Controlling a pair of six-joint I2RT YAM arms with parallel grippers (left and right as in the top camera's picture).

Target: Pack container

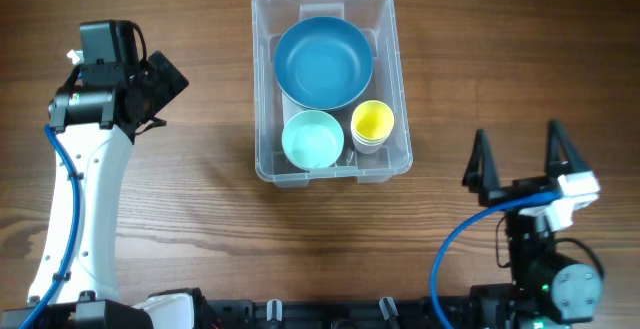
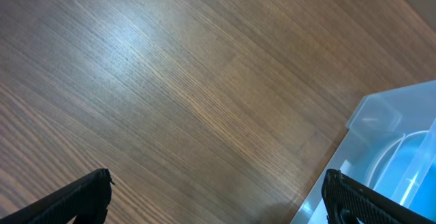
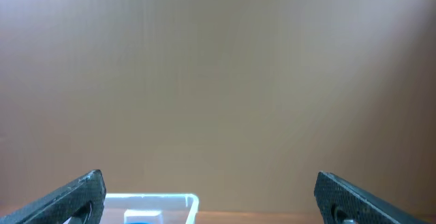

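Observation:
The clear plastic container (image 1: 262, 89) stands at the middle back of the table. Inside it are a large blue bowl (image 1: 323, 62), a small pale teal bowl (image 1: 312, 139) and a yellow cup (image 1: 372, 123). My left gripper (image 1: 168, 91) hovers to the container's left, open and holding nothing. In the left wrist view its open gripper (image 2: 218, 178) spans bare wood, with the container's corner (image 2: 381, 115) and the blue bowl (image 2: 415, 163) at the right edge. My right gripper (image 1: 516, 132) is open and empty near the front right. In the right wrist view that gripper (image 3: 209, 178) frames a container corner (image 3: 163, 200).
The wooden tabletop (image 1: 480, 29) surrounds the container on all sides. The left arm's white link (image 1: 85, 199) runs along the left side. The right arm's base and blue cable (image 1: 460, 239) sit at the front right edge.

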